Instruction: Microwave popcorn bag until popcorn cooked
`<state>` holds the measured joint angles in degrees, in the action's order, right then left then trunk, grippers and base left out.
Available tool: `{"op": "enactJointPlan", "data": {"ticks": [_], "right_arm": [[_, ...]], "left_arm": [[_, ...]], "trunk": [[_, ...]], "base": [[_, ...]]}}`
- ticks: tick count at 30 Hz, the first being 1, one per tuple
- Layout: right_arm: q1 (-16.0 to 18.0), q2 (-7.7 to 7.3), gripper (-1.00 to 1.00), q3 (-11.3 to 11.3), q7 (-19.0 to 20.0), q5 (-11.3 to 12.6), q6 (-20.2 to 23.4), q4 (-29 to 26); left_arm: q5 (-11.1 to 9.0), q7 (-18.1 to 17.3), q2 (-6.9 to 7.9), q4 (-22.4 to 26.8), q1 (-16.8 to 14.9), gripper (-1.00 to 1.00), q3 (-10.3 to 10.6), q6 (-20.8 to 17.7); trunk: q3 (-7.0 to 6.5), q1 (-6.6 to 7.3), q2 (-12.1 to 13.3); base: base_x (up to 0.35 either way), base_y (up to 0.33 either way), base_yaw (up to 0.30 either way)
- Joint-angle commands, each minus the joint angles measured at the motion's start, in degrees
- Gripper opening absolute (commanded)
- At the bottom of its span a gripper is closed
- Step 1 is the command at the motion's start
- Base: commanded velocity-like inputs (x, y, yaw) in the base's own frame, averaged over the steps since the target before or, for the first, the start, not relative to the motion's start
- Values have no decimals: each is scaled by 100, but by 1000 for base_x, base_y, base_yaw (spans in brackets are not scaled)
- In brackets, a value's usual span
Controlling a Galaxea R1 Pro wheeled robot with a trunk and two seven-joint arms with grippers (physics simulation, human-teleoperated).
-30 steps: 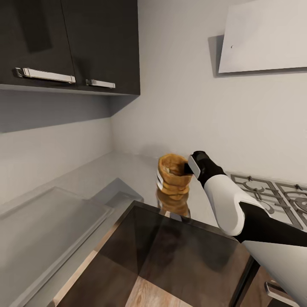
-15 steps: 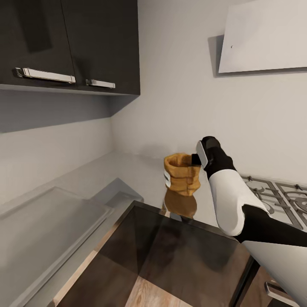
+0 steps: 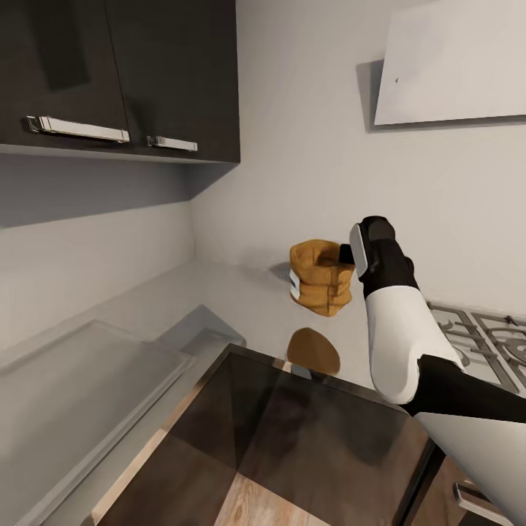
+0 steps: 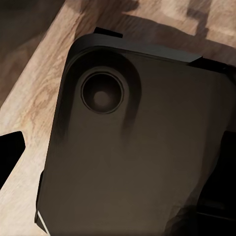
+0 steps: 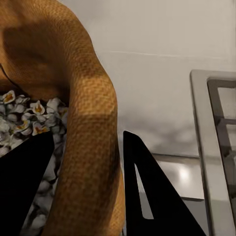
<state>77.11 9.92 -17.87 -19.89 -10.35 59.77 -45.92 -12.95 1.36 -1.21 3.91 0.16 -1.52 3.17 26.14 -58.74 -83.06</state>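
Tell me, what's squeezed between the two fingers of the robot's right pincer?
The thick rim of the popcorn bag. In the right wrist view, the right pincer has one dark finger inside, over the popcorn, and one outside.

Tan-brown wrinkled paper popcorn bag [image 3: 320, 276], upright, lifted clear above pale grey smooth surface [image 3: 219, 307], brown reflection directly below. Right end effector [image 3: 346, 256] clamped on the bag's thick rim at its right side, white-and-black arm reaching in from near right. Grey gas hob with grates [image 3: 486, 340] at far right. Dark wall cabinets with silver handles [image 3: 117, 73] upper left. Pale slanted hood panel [image 3: 453, 62] upper right. Dark glossy lower cabinet fronts nearest.
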Motion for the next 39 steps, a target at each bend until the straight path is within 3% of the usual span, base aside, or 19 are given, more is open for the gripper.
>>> {"op": "enactJointPlan", "data": {"ticks": [1, 12, 39], "right_arm": [[6, 7, -100, -20, 29, -54, 23, -5], [6, 7, -100, -15, 45, -48, 23, -5], [6, 7, -100, -8, 37, -95, 23, -5]], "left_arm": [[-14, 14, -2, 10, 2, 100, -12, 8], [-14, 18, -2, -1, 2, 100, -15, 222], [-23, 22, -29, -48, 2, 100, -8, 228]], "trunk": [[6, 0, -3], [6, 0, -3], [6, 0, -3]], "base": [[-79, 0, 0], [-316, 0, 0], [-346, 0, 0]]}}
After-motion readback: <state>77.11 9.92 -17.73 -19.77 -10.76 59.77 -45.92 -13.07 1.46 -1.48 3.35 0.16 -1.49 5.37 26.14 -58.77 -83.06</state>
